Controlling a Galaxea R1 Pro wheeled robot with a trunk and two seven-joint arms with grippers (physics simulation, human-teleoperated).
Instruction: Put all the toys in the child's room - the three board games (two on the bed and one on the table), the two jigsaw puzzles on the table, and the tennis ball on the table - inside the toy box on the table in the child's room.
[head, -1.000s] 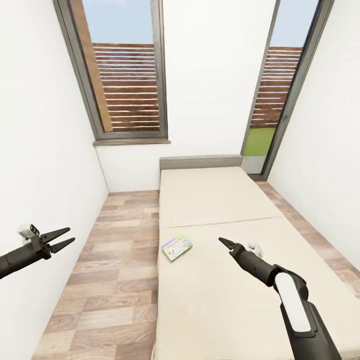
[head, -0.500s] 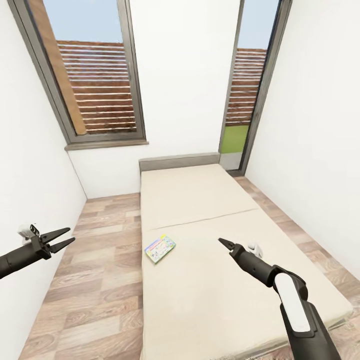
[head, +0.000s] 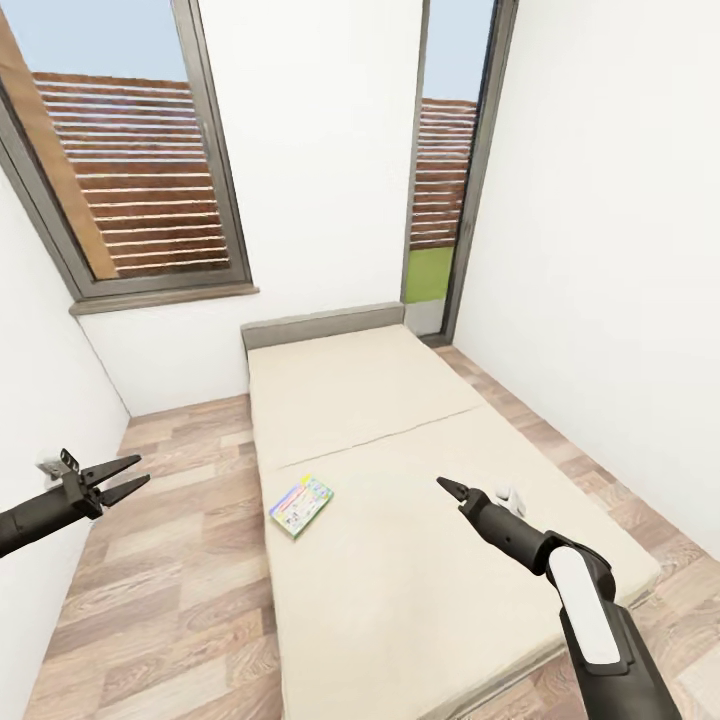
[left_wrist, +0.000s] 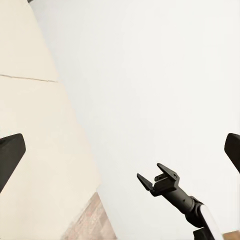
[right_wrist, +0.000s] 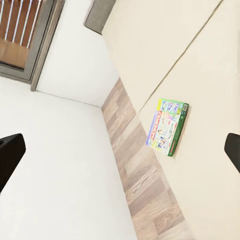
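On bed, board game lying diagonally

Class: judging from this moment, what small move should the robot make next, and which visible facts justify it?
Probably bring the right gripper across toward the board game. The box lies flat near the bed's edge, apart from both grippers. Both grippers are open and hold nothing, and the left gripper hangs over the floor, farther away.

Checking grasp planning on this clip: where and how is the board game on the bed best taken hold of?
The board game lies flat on the bed, close to the mattress edge beside the wood floor. Being thin and flat, it probably suits a pinch across its thickness at that floor-side edge, coming in low from the floor side. The right gripper is nearer, with jaws open; the left gripper hangs open over the floor.
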